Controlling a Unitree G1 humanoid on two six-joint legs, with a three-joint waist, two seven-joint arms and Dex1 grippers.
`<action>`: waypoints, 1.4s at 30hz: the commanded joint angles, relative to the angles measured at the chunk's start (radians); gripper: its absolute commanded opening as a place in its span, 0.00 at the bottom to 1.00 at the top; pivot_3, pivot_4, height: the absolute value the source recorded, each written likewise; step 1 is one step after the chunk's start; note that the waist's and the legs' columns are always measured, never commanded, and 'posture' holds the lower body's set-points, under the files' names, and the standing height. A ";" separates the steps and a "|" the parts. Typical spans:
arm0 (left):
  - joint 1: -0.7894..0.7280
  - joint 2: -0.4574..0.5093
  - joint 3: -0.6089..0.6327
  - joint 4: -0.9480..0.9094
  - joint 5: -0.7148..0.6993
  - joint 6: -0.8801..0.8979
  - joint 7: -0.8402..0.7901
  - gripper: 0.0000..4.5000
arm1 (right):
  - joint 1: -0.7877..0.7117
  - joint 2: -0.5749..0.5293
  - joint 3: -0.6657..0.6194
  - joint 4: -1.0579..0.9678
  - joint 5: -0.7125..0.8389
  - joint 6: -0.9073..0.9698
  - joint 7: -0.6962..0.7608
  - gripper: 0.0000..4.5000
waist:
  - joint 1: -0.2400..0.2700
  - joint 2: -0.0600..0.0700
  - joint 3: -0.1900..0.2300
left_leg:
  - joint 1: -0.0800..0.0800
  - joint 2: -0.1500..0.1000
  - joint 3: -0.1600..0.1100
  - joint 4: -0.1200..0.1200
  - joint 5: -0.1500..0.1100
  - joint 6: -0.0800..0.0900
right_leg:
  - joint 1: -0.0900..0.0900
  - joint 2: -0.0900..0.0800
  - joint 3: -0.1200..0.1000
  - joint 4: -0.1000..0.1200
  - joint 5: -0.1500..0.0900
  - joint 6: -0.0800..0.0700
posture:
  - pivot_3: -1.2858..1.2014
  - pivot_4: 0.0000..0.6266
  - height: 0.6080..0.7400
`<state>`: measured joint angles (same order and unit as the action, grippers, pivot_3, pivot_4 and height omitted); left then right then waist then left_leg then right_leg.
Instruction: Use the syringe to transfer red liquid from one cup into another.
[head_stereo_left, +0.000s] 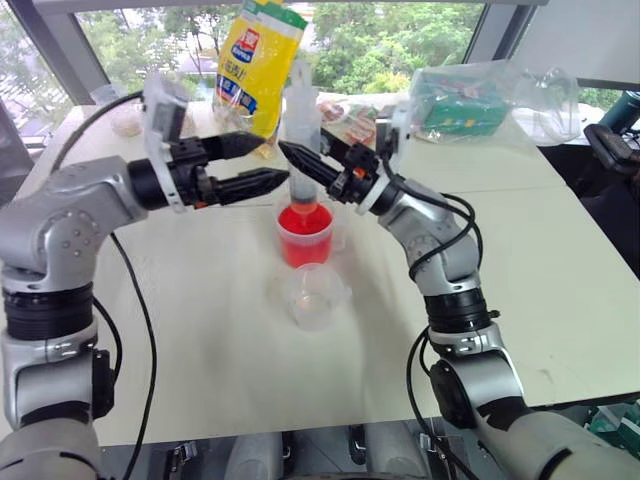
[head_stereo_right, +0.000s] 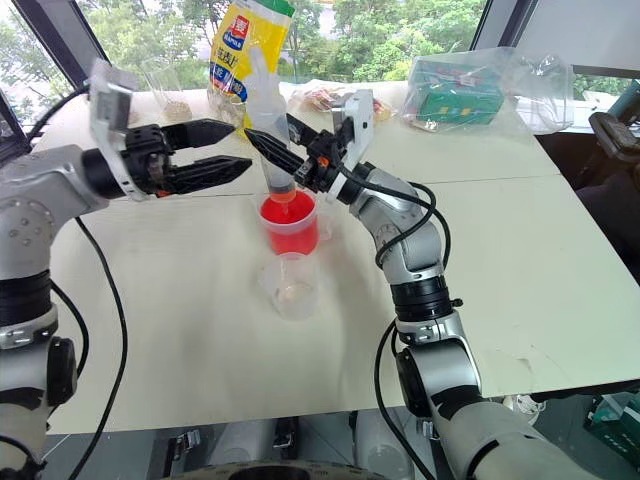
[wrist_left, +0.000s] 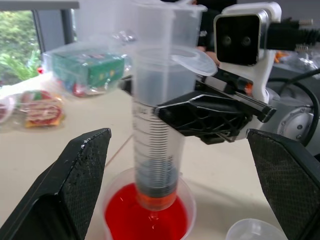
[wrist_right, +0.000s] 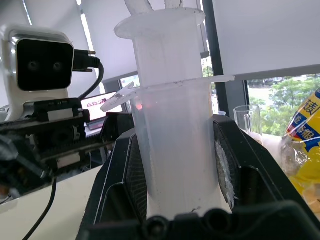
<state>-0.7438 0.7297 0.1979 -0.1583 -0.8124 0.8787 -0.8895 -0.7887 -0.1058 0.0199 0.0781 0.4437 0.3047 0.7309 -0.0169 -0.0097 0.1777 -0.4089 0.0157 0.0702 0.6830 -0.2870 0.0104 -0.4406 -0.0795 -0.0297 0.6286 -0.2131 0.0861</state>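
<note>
The syringe (head_stereo_left: 300, 125) stands upright over the red cup (head_stereo_left: 305, 238), my right gripper (head_stereo_left: 297, 158) shut on its clear barrel (wrist_right: 175, 140). Its dark plunger seal sits low, and its orange tip (wrist_left: 155, 201) hangs inside the cup's mouth, right at the red liquid (wrist_left: 125, 220). My left gripper (head_stereo_left: 281, 158) is open, its two fingers (wrist_left: 75, 185) spread wide on either side of the barrel without touching it. The shorter colourless cup (head_stereo_left: 316, 296) stands just in front of the red cup, nearer to me.
A yellow bag (head_stereo_left: 258, 62) stands behind the syringe. Snack packets (head_stereo_left: 345, 115) and a green box in a clear bag (head_stereo_left: 455, 105) lie at the back right. A glass with beige contents (head_stereo_right: 165, 90) stands at the back left. The white table (head_stereo_left: 200, 330) ends close in front.
</note>
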 joint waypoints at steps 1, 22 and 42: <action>-0.042 0.009 0.033 0.014 -0.006 -0.024 0.005 0.99 | -0.031 -0.031 -0.046 -0.141 0.087 0.063 -0.006 0.33 | 0.001 0.000 0.000 | 0.000 0.000 0.000 0.000 0.000 0.000 | 0.000 0.000 0.000 0.000 0.000 0.000 | 0.52 0.24 1.00; -0.156 0.022 0.019 0.057 -0.129 0.089 -0.096 0.99 | 0.285 -0.173 0.042 -0.490 0.307 0.298 0.034 0.33 | 0.001 -0.001 0.000 | 0.000 0.000 0.000 0.000 0.000 0.000 | 0.000 0.000 0.000 0.000 0.000 0.000 | 0.52 0.24 1.00; -0.184 -0.088 -0.077 0.037 -0.095 0.050 -0.078 0.99 | 0.285 -0.172 0.063 -0.490 0.288 0.275 0.041 0.33 | 0.004 -0.003 0.002 | 0.000 0.000 0.000 0.000 0.000 0.000 | 0.000 0.000 0.000 -0.001 0.000 0.000 | 0.52 0.24 1.00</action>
<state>-0.9046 0.6449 0.1316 -0.0922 -0.9145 0.9450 -0.9760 -0.4825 -0.2829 0.0778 -0.3849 0.7207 0.5969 0.7664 -0.0126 -0.0129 0.1794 -0.4090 0.0155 0.0701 0.6832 -0.2872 0.0107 -0.4404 -0.0793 -0.0298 0.6281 -0.2134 0.0863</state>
